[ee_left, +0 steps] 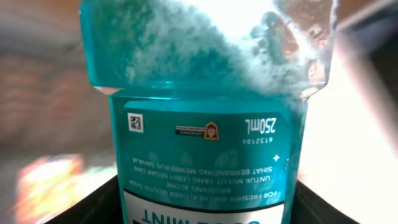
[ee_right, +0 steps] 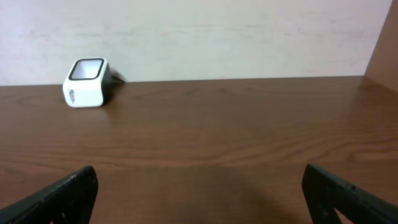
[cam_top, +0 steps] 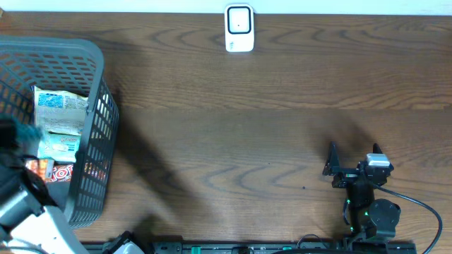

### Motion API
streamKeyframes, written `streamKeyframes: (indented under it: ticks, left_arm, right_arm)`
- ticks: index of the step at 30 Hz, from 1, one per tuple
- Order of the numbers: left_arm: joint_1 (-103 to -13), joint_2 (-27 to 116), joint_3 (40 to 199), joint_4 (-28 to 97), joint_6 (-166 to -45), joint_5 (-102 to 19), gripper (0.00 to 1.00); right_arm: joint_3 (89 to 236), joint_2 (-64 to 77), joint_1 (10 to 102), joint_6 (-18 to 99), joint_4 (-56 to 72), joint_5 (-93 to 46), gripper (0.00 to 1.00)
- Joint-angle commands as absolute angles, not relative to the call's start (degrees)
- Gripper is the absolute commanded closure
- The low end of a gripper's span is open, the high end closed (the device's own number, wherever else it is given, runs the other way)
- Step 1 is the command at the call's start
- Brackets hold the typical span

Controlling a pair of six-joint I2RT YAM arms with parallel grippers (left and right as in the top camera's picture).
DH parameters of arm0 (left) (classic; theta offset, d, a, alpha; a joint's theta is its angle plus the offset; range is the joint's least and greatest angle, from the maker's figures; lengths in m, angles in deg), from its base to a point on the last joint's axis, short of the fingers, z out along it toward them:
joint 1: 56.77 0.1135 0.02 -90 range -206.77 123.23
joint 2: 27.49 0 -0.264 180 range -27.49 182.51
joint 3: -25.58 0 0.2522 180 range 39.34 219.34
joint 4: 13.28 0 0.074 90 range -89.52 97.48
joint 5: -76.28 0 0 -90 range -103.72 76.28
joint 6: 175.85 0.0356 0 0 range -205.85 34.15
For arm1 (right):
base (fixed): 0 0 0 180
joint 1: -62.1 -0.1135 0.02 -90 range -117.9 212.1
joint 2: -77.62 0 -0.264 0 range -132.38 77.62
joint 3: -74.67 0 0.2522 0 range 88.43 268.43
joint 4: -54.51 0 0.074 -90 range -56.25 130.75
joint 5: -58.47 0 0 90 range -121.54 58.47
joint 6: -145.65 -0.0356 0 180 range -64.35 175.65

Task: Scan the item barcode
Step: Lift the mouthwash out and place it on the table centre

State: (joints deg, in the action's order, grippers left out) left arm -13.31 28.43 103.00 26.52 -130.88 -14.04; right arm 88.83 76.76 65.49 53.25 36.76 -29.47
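A teal mouthwash bottle fills the left wrist view, its label upside down, foam in the liquid at the top. My left gripper is shut on it, with a black finger pressed against each side. A small square code shows on the label; no striped barcode is in sight. From overhead, the bottle is a teal patch over the basket at the far left. The white scanner stands at the table's far edge, also in the right wrist view. My right gripper rests open and empty near the front right.
A grey plastic basket sits at the left edge and holds several snack packets. The left arm's white links reach over its near corner. A black cable loops by the right arm's base.
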Motion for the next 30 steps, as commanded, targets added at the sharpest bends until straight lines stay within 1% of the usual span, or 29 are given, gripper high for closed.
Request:
streamKeyframes:
  ticks: [1, 4, 9, 11, 12, 15, 18, 19, 25, 30]
  left_arm:
    - [-14.88, 25.96, 107.37, 17.34, -132.3, -26.91, 0.7]
    - [-19.54, 26.42, 107.61, 11.96, -133.35, -33.12, 0.7]
    - [-35.43, 30.35, 107.61, 10.41, -129.49, -32.85, 0.7]
    - [-43.12, 33.26, 107.61, 10.35, -126.95, -30.89, 0.7]
    - [-49.15, 35.88, 107.61, 10.37, -124.2, -28.61, 0.7]
    - [-60.39, 41.81, 107.61, 10.78, -117.92, -23.96, 0.7]
    - [-68.45, 47.97, 107.61, 13.97, -113.18, -17.55, 0.69]
    - [-71.6, 51.77, 107.61, 16.86, -112.59, -14.47, 0.69]
    - [-78.57, 64.87, 107.61, 28.92, -112.37, -14.12, 0.7]
    - [-82.7, 72.89, 107.61, 29.49, -111.08, -14.15, 0.7]
  right_arm:
    - [88.74, 76.97, 65.25, 52.71, 36.56, -29.69, 0.01]
    - [88.74, 76.97, 65.25, 52.71, 36.56, -29.69, 0.01]
    - [88.74, 76.97, 65.25, 52.71, 36.56, -29.69, 0.01]
    - [88.74, 76.97, 65.25, 52.71, 36.56, -29.69, 0.01]
    - [88.74, 76.97, 65.25, 52.71, 36.56, -29.69, 0.01]
    - [88.74, 76.97, 65.25, 52.71, 36.56, -29.69, 0.01]
    - [88.74, 76.97, 65.25, 52.71, 36.56, -29.69, 0.01]
    - [88.74, 76.97, 65.25, 52.71, 36.56, -29.69, 0.01]
    - [88.74, 76.97, 65.25, 52.71, 36.56, -29.69, 0.01]
    - [88.74, 76.97, 65.25, 52.71, 36.56, -29.69, 0.01]
